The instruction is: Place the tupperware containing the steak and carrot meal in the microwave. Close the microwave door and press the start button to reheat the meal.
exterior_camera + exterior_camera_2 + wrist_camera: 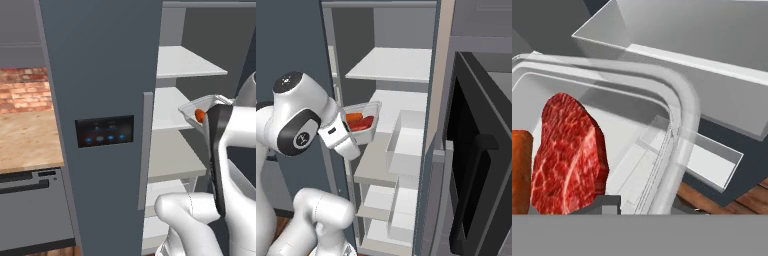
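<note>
No readable writing anywhere, fwiw. The only thing close to it is a small dark panel [104, 130] on the fridge door [100, 75] with a few glowing blue icons, too blurry to make out.

The container [362, 121] is a clear plastic tray with a flared rim, up in the air in front of the open fridge [391, 100], roughly level with the front edge of the middle shelf [401, 107] and tipped a bit. Inside it there's a marbled red steak [568, 152] and an orange carrot [520, 170] right up against the steak. In the left base view you just see the tray's corner with an orange bit showing past the arm.

The gripper [348, 132] is clamped on the near rim of the container, jaws narrow, tray hanging off it.

A white bin [406, 142] is mounted on the inside of the open fridge door; I can't tell if there's anything in it.

The microwave door [476, 170] hangs open at the right edge of the right base view, black with a dark window.
</note>
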Motion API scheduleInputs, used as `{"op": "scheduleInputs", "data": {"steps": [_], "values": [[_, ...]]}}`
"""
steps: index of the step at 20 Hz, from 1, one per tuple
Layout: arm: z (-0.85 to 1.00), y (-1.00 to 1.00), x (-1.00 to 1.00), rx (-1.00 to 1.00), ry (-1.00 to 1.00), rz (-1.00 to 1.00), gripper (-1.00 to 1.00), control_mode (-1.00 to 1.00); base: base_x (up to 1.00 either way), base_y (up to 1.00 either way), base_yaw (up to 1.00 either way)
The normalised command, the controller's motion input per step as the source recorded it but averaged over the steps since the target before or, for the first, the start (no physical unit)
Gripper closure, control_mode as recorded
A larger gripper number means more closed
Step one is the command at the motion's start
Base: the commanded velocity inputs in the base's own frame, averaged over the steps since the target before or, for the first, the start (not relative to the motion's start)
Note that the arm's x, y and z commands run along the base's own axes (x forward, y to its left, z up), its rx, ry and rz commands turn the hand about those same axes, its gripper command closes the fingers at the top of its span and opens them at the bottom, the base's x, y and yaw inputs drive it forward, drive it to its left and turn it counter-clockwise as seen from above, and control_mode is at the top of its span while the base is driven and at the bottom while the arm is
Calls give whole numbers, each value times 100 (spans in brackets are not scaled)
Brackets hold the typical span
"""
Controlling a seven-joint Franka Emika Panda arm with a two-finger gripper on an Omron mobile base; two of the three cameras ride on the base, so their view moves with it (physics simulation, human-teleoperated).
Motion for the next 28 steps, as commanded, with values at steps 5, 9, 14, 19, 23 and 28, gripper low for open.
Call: {"op": "scheduleInputs", "data": {"steps": [5,9,14,19,23,28], "values": [[0,0,0,0,0,0,100,100,-1,3,0],[0,0,0,0,0,0,100,100,-33,42,0],[0,0,0,0,0,0,100,100,-61,71,0],[0,0,0,0,0,0,100,100,-97,42,-14],[0,0,0,0,0,0,100,100,-97,16,-37],[0,0,0,0,0,0,100,100,-71,12,-55]]}}
